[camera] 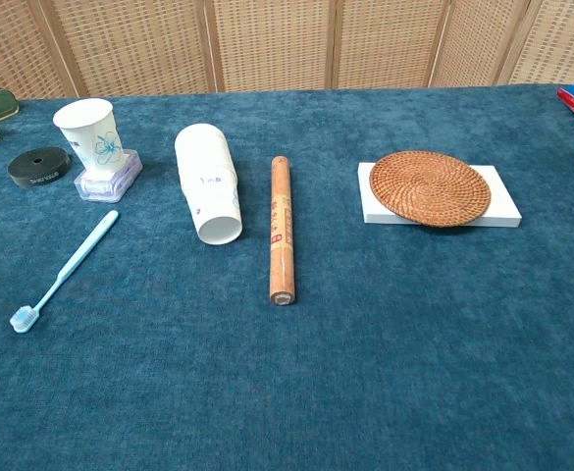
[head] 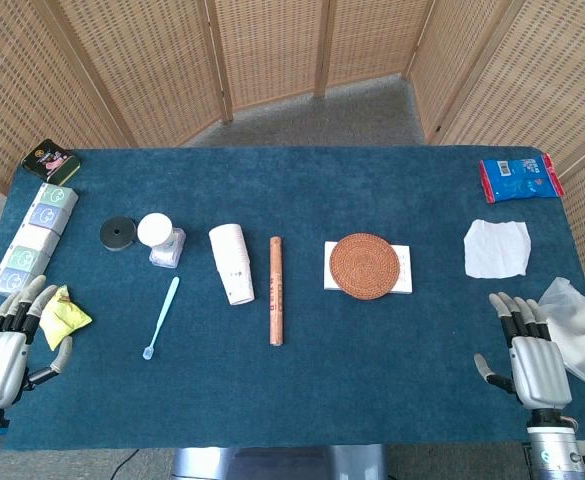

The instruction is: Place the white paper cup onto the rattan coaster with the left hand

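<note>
**Both hands idle at near edge, cup not yet on coaster**

Left hand [head: 10,345] sits at the near left corner of the table [head: 302,390], palm down, fingers apart, holding nothing. A yellow crumpled item [head: 64,312] lies just beside its fingertips; I can't tell if they touch. Right hand [head: 528,350] is at the near right corner, fingers spread too, nothing in it, with a clear plastic bag [head: 582,325] just beside it. Neither hand shows in the chest view.

I see the white paper cup [camera: 208,183] lying on its side left of centre, open mouth toward me; it looks like a nested stack, rims showing in the head view. Rattan coaster [camera: 429,186] is to the right of it, resting on a white flat block [camera: 502,201], overhanging the block's near edge. Between cup and coaster lies a brown wooden stick [camera: 282,230], pointing front to back, apart from both.

Further left: a second paper cup with blue print [camera: 88,130], upright on a small clear tray [camera: 115,182]; a black disc [camera: 39,165] beside it; a light blue toothbrush [camera: 66,270] nearer me. Far left edge has a row of small boxes [head: 37,232] and a dark tin [head: 52,160]. Far right: white napkin [head: 496,248], blue snack packet [head: 518,180].
</note>
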Available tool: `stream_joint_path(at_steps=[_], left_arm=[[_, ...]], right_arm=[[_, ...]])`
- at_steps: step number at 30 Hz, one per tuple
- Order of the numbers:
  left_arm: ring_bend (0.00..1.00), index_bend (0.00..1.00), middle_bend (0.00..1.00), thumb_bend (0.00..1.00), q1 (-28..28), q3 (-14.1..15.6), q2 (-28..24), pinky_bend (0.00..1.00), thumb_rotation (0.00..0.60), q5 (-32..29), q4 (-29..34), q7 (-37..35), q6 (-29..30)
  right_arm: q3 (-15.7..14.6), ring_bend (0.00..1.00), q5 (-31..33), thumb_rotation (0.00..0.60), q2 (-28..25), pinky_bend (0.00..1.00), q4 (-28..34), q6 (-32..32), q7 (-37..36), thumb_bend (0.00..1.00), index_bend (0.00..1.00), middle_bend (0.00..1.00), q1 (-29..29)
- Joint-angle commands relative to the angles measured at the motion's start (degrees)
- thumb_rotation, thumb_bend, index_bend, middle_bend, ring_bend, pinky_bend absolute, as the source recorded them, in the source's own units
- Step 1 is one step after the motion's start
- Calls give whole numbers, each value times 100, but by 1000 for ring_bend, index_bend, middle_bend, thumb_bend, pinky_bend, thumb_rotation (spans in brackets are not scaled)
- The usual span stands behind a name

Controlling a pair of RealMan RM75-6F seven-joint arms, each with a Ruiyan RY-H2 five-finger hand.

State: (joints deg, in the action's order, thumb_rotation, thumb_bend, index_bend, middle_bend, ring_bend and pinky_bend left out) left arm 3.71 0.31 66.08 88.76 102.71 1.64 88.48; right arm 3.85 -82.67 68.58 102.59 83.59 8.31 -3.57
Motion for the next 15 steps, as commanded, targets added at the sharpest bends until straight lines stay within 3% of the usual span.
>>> stream_joint_path(at_steps=[1,11,15], left_arm=[[0,0,0,465,34,2,19,0,152,-13,-8,9,-90],[0,0,0,466,207,-139,-39,0,150,-59,3,-99,-313],[0,0,0,467,491,-351,-146,0,205,-138,-65,-503,-620]], right_arm=[[7,0,14,600,-1,0,-4,5,-10,352,31,0,2],[-42,0,15,600,65,0,-52,46,-84,354,31,0,51],[-48,0,31,600,96,0,-37,62,-65,353,32,0,66]])
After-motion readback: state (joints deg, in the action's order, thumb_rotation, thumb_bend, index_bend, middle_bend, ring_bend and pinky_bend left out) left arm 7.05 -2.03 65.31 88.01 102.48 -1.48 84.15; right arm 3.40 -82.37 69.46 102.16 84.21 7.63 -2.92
